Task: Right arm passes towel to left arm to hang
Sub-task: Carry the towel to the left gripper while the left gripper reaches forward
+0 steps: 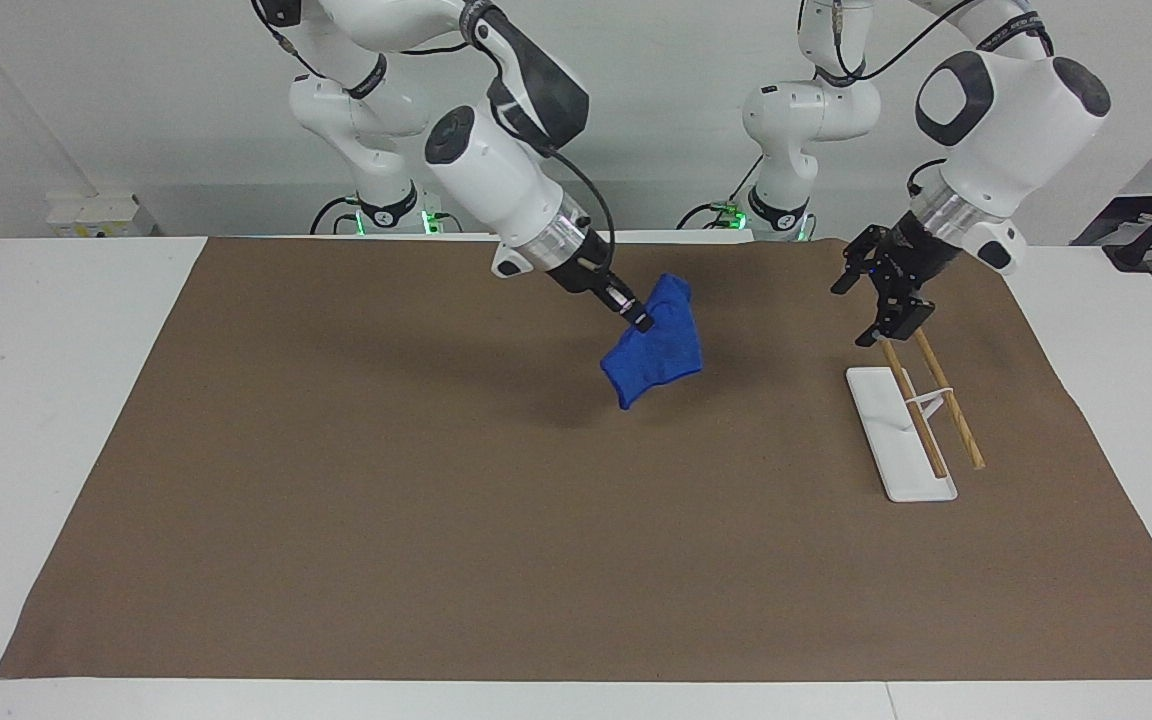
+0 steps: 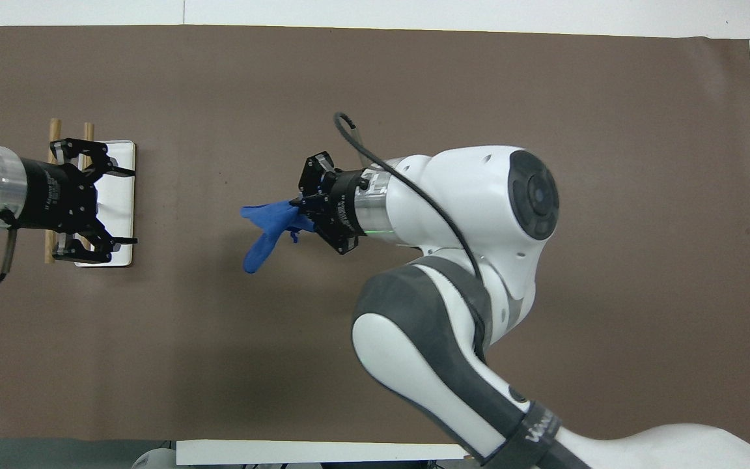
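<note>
My right gripper (image 1: 638,318) is shut on the blue towel (image 1: 658,346) and holds it in the air over the middle of the brown mat; the cloth hangs bunched below the fingers. It also shows in the overhead view, where the right gripper (image 2: 298,208) holds the towel (image 2: 265,229). My left gripper (image 1: 884,308) is open and empty, raised over the rack's end nearer the robots. In the overhead view the left gripper (image 2: 114,206) spreads over the rack.
A white tray rack (image 1: 884,430) with two wooden rods (image 1: 946,396) stands toward the left arm's end of the brown mat (image 1: 496,520). It also shows in the overhead view (image 2: 121,195).
</note>
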`<move>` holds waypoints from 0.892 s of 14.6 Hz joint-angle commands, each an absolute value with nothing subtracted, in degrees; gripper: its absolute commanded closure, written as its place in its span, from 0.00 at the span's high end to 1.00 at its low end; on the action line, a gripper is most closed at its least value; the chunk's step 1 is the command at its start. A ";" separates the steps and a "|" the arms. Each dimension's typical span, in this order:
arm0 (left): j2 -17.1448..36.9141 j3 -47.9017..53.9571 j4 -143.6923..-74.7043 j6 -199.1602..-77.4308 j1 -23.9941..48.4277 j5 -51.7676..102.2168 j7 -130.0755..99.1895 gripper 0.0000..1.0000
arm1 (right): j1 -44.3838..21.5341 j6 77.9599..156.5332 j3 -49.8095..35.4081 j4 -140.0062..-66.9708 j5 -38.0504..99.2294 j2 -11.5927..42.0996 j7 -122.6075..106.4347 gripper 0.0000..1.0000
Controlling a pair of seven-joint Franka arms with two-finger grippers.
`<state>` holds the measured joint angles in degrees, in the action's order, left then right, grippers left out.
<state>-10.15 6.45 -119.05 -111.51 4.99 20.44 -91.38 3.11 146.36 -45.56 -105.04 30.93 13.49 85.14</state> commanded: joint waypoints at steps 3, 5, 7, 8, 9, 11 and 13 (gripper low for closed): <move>-13.89 5.98 -126.29 -120.12 7.46 25.65 -92.29 1.00 | 1.93 156.79 -50.53 -103.18 31.99 17.49 92.46 0.00; -13.80 5.98 -126.74 -122.77 7.82 27.24 -92.29 0.99 | 1.93 156.80 -50.62 -103.18 31.99 17.58 92.55 0.00; -13.89 5.98 -126.91 -122.52 7.91 27.33 -92.29 0.98 | 1.93 156.71 -50.62 -103.18 31.99 17.67 92.72 0.00; -13.97 5.98 -127.44 -122.26 8.08 27.33 -92.29 0.98 | 1.93 156.71 -50.62 -103.18 32.08 17.67 92.81 0.00; -14.41 5.98 -127.88 -122.17 9.04 27.33 -92.37 0.98 | 1.93 156.71 -50.71 -103.18 31.99 17.67 92.81 0.00; -15.03 5.98 -129.10 -122.78 10.11 27.33 -92.29 0.98 | 1.93 156.71 -50.63 -103.01 31.99 17.67 92.81 0.00; -15.21 5.98 -129.81 -125.22 10.81 27.77 -92.28 0.91 | 1.93 156.71 -50.63 -102.92 31.99 17.67 92.81 0.00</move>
<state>-12.82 6.55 -126.67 -121.84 9.32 26.49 -91.84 1.41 156.39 -49.76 -103.89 30.97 16.92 92.62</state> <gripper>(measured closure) 0.035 0.952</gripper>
